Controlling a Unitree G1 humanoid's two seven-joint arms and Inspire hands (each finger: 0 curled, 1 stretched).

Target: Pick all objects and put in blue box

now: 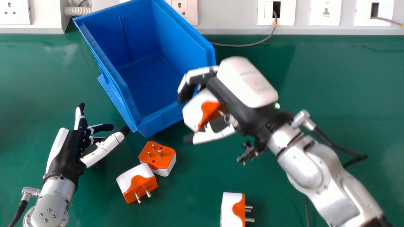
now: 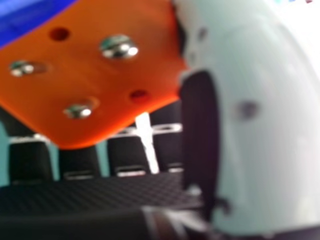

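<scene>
Nearest, at the bottom edge of the head view, one orange-and-white plug (image 1: 233, 210) lies on the green table (image 1: 331, 126), prongs toward the robot's right, awaiting collection. Farther out, to the left, a second plug (image 1: 137, 182) lies close against a third plug (image 1: 157, 157), whose prongs point up; both are also outstanding. The left hand (image 1: 64, 153) is beside them, fingers extended and holding nothing. The right hand (image 1: 247, 82) has fingers and thumb curled round a fourth plug (image 1: 197, 111), at the near right corner of the blue box (image 1: 181, 37). The grip appears secure, though blur in the right hand view limits that finding. Assessment: one object picked and awaiting release, three unpicked; no completed placement can be credited.
</scene>
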